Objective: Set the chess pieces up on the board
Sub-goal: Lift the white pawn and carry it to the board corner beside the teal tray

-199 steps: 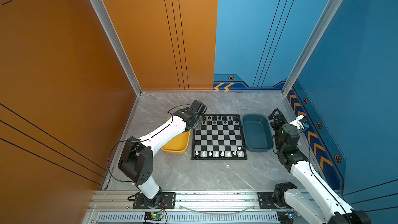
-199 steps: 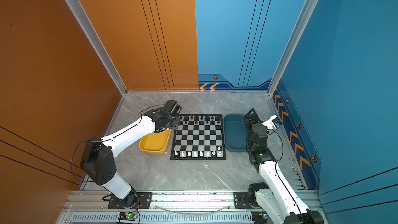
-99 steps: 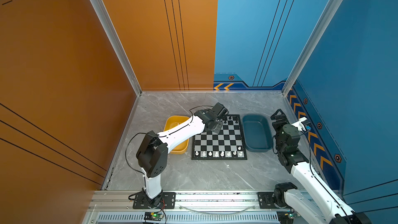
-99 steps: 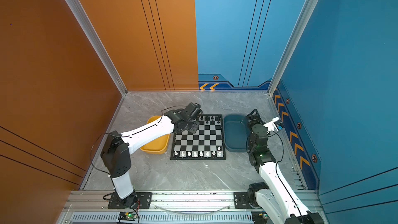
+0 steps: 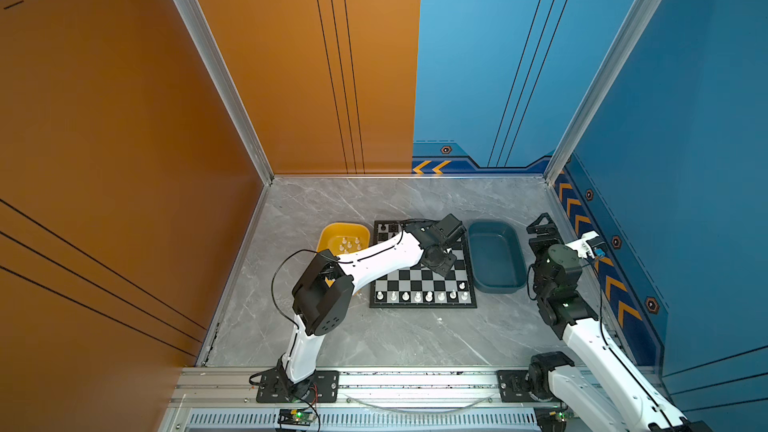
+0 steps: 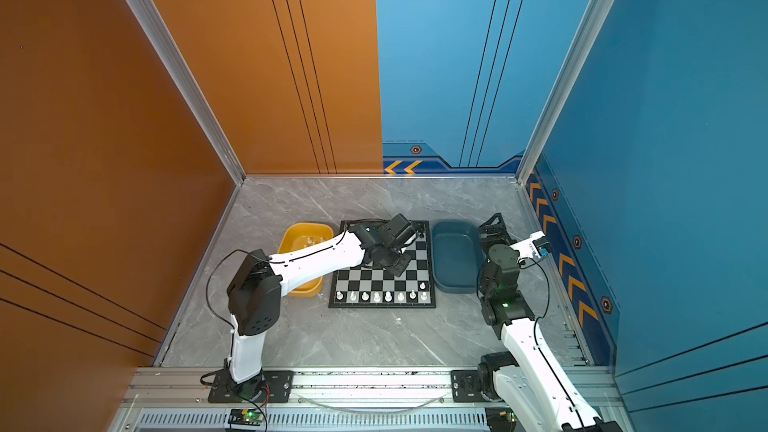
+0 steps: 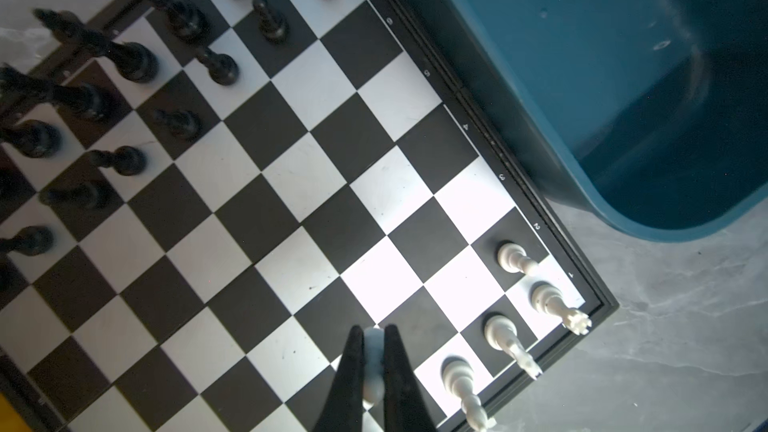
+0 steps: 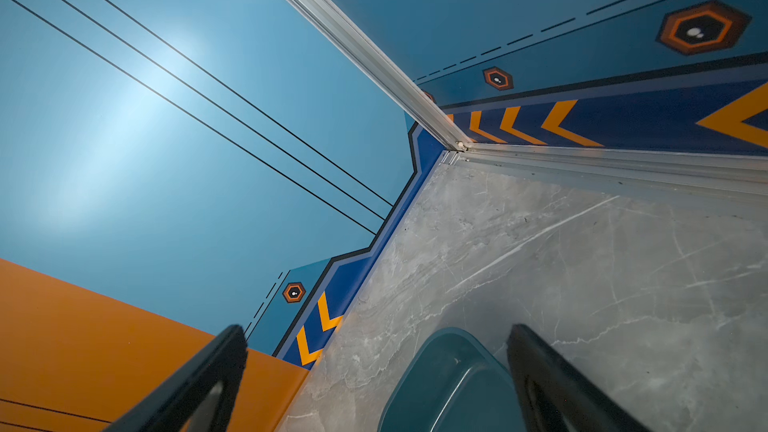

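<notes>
In both top views the board (image 5: 422,305) lies flat on the grey worktop (image 5: 395,338), square to its edges, with a yellow tray (image 5: 332,229) just beside one side and a blue tray (image 5: 516,251) just beside the opposite side. A row of white pieces (image 5: 417,296) stands upright along the board's near edge, and more white ones lie in the yellow tray. The left arm (image 6: 316,257) stretches from the yellow tray's side slantwise across the board, its wrist bent down so that the left fingers (image 5: 445,268) hang over the board's half nearer the blue tray. The right arm (image 6: 500,280) stands folded beyond the blue tray, well apart from the board, with the right fingers (image 5: 540,226) raised. In the left wrist view the left fingers (image 7: 353,376) are clamped on a white piece (image 7: 372,361), whose long axis runs in line with them, above the board's squares near its white corner; black pieces (image 7: 133,61) stand upright at the board's opposite end. In the right wrist view the right fingers (image 8: 199,380) stand wide apart with nothing between them, above one end of the blue tray.
</notes>
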Controlling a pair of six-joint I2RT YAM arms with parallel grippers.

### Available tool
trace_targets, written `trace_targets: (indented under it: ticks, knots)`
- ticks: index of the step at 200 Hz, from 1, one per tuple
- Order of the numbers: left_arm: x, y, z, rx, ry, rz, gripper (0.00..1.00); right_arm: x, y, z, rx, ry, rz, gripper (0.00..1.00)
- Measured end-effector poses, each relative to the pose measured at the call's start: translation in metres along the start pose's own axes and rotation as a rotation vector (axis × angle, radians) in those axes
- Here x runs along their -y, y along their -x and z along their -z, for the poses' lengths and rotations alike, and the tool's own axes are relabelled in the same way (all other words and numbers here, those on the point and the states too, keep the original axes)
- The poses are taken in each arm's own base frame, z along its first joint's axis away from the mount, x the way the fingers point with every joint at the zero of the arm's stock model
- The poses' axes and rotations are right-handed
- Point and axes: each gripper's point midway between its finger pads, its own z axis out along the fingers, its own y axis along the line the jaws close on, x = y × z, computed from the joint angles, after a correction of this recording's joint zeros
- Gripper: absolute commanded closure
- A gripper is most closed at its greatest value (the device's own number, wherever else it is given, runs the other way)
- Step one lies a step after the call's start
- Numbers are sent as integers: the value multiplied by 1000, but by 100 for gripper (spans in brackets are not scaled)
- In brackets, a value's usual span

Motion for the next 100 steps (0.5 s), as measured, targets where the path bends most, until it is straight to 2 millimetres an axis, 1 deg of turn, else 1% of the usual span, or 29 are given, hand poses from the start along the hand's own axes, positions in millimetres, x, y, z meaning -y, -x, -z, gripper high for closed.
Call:
trace_targets:
  ticks: [27,64,100]
  knots:
    - [13,0,-8,-16,-30,-17,100,0,0,0,0,0,-7,0]
    - [24,-4,-12,-38,-62,-28,100,0,0,0,0,-1,-10,0]
    - [36,-9,-19,-62,-89,-42,100,0,0,0,1,0,-11,0]
